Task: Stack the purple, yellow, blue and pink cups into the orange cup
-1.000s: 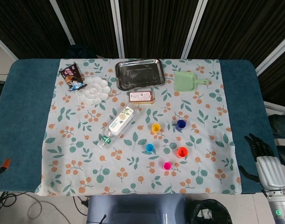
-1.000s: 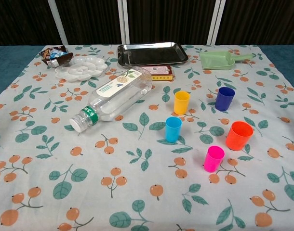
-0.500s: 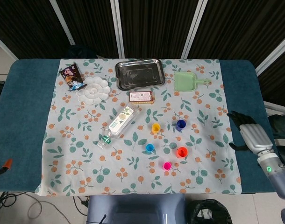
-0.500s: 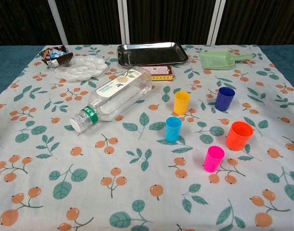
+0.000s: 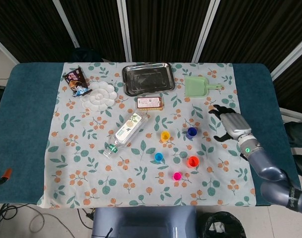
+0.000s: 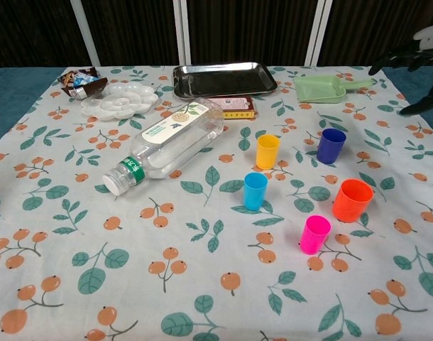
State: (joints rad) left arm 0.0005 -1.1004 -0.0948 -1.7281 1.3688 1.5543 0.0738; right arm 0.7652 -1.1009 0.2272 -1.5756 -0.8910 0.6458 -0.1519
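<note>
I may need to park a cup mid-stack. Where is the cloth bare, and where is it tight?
Bare: the wide near-left stretch below the bottle, and the strip right of the orange cup. Tight: among the yellow cup, purple cup, blue cup and pink cup.

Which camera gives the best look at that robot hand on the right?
The head view: the whole right hand shows there, fingers spread, holding nothing, beside the purple cup. The chest view catches only dark fingertips at its top right edge.
</note>
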